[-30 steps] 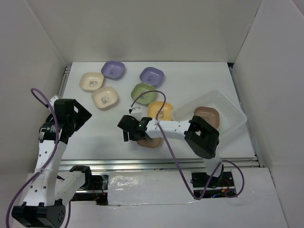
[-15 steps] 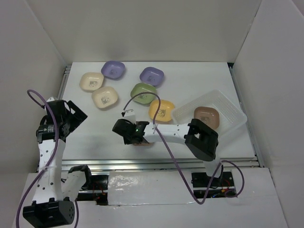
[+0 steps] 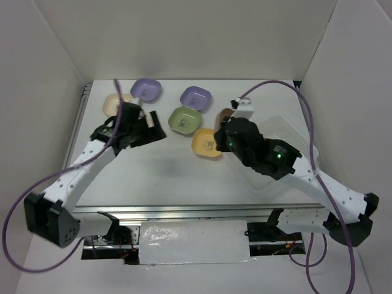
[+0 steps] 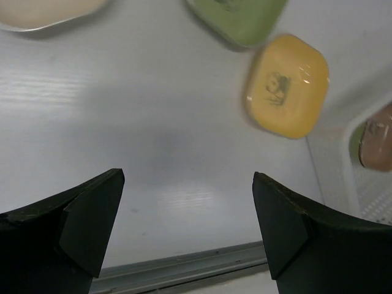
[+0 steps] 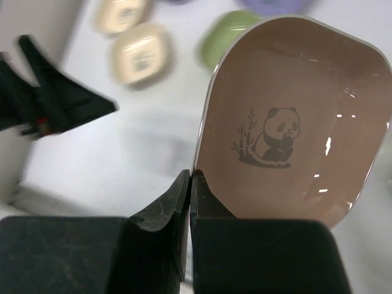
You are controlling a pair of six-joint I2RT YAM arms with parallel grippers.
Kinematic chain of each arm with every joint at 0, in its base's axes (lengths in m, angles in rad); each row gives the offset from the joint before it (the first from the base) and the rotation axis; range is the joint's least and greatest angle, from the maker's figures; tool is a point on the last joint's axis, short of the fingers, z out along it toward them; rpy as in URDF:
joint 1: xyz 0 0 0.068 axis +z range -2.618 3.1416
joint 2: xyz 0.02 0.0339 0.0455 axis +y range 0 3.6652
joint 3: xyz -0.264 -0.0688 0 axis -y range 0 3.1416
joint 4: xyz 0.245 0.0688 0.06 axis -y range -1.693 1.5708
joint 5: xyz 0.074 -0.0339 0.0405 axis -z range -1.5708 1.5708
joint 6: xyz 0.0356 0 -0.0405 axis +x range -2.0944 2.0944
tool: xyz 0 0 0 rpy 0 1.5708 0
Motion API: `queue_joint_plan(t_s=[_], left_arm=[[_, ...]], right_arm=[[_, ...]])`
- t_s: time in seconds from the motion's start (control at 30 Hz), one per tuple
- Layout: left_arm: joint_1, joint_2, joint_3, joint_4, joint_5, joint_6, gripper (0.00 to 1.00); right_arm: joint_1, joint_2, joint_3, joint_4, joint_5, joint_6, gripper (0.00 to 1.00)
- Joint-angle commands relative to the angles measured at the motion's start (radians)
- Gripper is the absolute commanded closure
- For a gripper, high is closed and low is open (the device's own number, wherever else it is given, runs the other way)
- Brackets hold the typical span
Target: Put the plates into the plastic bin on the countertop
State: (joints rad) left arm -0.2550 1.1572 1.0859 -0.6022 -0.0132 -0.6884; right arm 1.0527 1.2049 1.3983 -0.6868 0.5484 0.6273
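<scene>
Near part of desk (image 3: 159, 177) is bare white. Left end effector (image 4: 188, 177) hangs over desk's left-centre, fingers (image 4: 92, 220) spread wide w/ nothing btwn them. In top view it covers the near cream plate (image 5: 142, 58). Yellow plate (image 3: 207, 142) lies flat approx mid-desk, just left of bin (image 3: 293, 131). Green plate (image 3: 185, 120) sits just beside it, slightly farther & to the left; can't tell if the two touch. Right end effector (image 5: 190, 184) is closed narrow on rim of brown plate (image 5: 294, 122), pinching one edge. That plate is tilted, panda mark facing the wrist cam, held up off desk just left of bin & beyond yellow plate, so not in bin. Bin sits on desk's right side at an angle, much of it hidden under right arm in top view. A second brown plate (image 4: 375, 138) lies inside it, seen only at right edge of left wrist view. Far cream plate (image 3: 112, 104) is at far left, partly behind left arm. Farthest are left purple plate (image 3: 146, 90) & right purple plate (image 3: 196, 97), apart from each other, both flat on desk. The right one is just beyond green plate.
</scene>
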Motion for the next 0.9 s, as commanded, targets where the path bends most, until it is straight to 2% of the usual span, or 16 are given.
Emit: queue_joint_plan(t_s=[0.0, 0.03, 0.1, 0.13, 0.23, 0.37, 0.47, 0.7, 0.73, 0.77, 0.83, 0.87], left_arm=[[-0.199, 0.197, 0.178, 0.079, -0.106, -0.034, 0.01], [-0.260, 0.247, 0.210, 0.079, -0.117, -0.037, 0.01], [-0.311, 0.384, 0.294, 0.085, -0.128, -0.040, 0.01], [-0.331, 0.430, 0.324, 0.088, -0.128, -0.040, 0.01], [-0.400, 0.634, 0.425, 0.090, -0.125, -0.043, 0.01], [-0.440, 0.803, 0.563, 0.053, -0.119, -0.043, 0.01], [-0.458, 0.877, 0.615, 0.030, -0.143, -0.046, 0.01], [-0.428, 0.917, 0.594, 0.045, -0.136, -0.051, 0.01], [-0.417, 0.927, 0.592, 0.051, -0.133, -0.046, 0.01], [-0.412, 0.934, 0.589, 0.056, -0.123, -0.043, 0.01], [-0.405, 0.946, 0.586, 0.067, -0.116, -0.037, 0.01], [-0.403, 0.947, 0.586, 0.065, -0.113, -0.036, 0.01]], right_arm=[[-0.149, -0.062, -0.149, -0.146, -0.013, -0.132, 1.00], [-0.246, -0.077, -0.178, -0.134, -0.036, -0.199, 1.00], [-0.340, -0.093, -0.225, -0.106, -0.103, -0.285, 1.00], [-0.432, -0.090, -0.231, -0.106, -0.132, -0.308, 1.00], [-0.584, -0.053, -0.245, -0.103, -0.214, -0.373, 1.00], [-0.725, 0.002, -0.271, -0.083, -0.292, -0.413, 1.00], [-0.779, 0.030, -0.282, -0.060, -0.324, -0.460, 1.00], [-0.795, 0.128, -0.302, -0.059, -0.323, -0.477, 1.00], [-0.790, 0.133, -0.302, -0.063, -0.314, -0.462, 0.93], [-0.784, 0.136, -0.303, -0.063, -0.291, -0.431, 0.68], [-0.755, 0.121, -0.306, -0.060, -0.248, -0.407, 0.01], [-0.744, 0.101, -0.308, -0.059, -0.217, -0.390, 0.00]])
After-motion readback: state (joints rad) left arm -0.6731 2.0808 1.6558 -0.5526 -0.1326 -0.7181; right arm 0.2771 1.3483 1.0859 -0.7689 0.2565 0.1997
